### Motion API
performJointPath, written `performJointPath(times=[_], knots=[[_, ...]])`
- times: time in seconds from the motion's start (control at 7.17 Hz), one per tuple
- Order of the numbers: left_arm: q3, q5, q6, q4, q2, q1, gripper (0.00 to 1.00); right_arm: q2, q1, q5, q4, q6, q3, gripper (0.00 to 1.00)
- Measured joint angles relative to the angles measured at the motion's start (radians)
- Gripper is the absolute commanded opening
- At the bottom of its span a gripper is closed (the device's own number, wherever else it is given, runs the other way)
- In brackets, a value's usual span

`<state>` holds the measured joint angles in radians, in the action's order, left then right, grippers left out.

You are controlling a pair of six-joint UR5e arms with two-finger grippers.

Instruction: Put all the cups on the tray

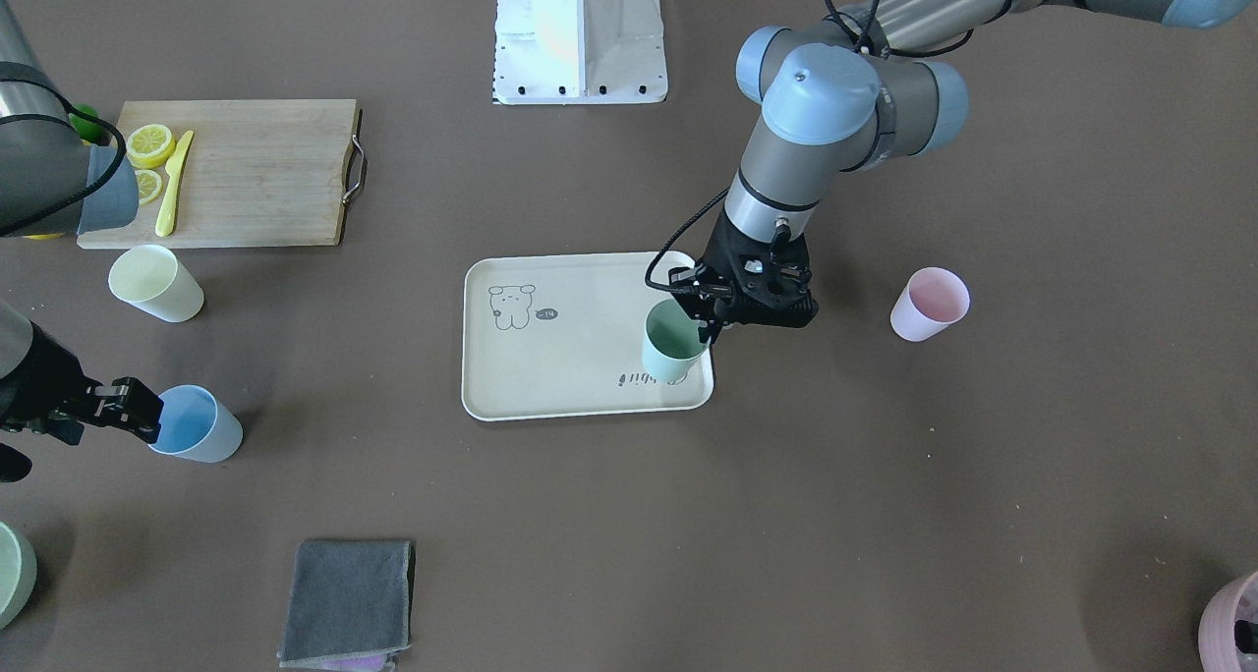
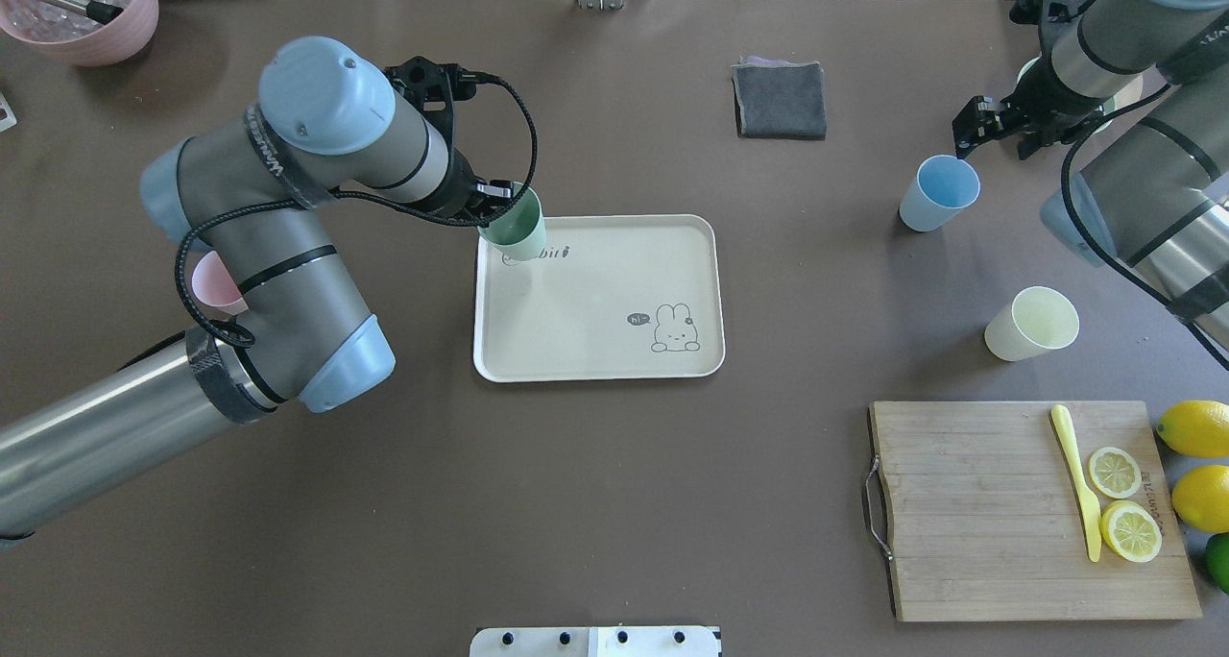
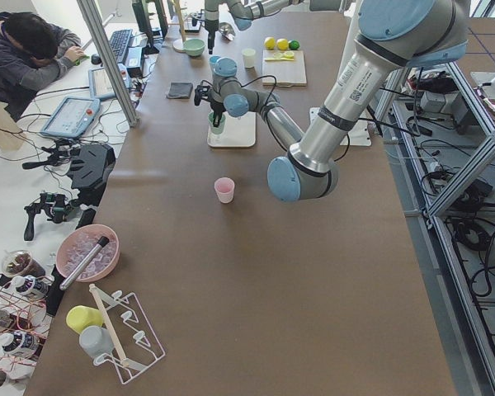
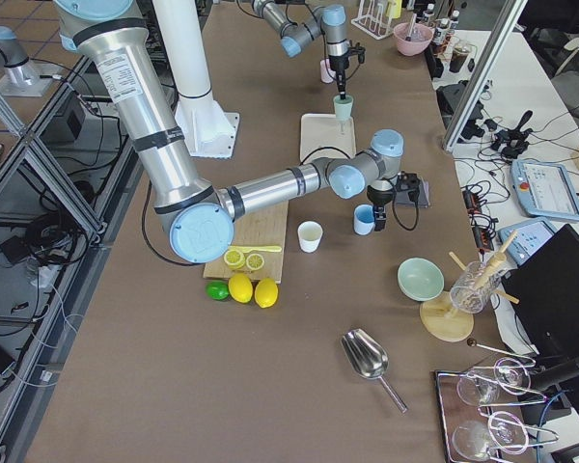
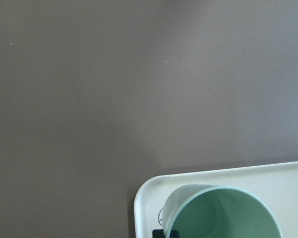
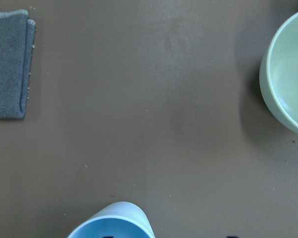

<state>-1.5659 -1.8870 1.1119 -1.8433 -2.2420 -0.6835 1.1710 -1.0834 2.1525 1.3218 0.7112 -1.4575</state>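
We saw the brown table (image 1: pixel 885 515) carrying the wooden cutting board (image 1: pixel 260 176) on the right arm's side and the cream tray (image 1: pixel 570 358) at its centre. The mint green cup (image 1: pixel 671 346) was upright over the tray's far corner on the left arm's side, its rim pinched by the left gripper (image 1: pixel 710 328). We could not tell whether its base touched the tray. The pink cup (image 1: pixel 929 304) stood on the table, well apart from the tray. The pale yellow cup (image 1: pixel 154 282) stood just beside the board. The light blue cup (image 1: pixel 197 424) stood near it, with the right gripper (image 1: pixel 147 419) spread at its rim.
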Motion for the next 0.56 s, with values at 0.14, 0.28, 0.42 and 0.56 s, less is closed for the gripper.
performJointPath(times=[0.14, 0.28, 0.42, 0.56], knots=[[0.024, 0.022, 0.005, -0.001, -0.010, 0.014, 0.00, 0.000, 0.007, 0.000, -0.001, 0.000, 0.002, 0.81], [0.039, 0.040, 0.005, -0.002, -0.015, 0.020, 0.85, 0.001, 0.014, -0.001, -0.001, 0.001, 0.003, 0.81], [0.041, 0.047, -0.001, -0.003, -0.016, 0.022, 0.97, 0.003, 0.022, -0.003, -0.002, 0.001, 0.003, 0.81], [0.029, 0.049, -0.011, -0.003, -0.016, 0.019, 0.98, 0.008, 0.030, -0.004, -0.002, 0.001, 0.003, 0.81]])
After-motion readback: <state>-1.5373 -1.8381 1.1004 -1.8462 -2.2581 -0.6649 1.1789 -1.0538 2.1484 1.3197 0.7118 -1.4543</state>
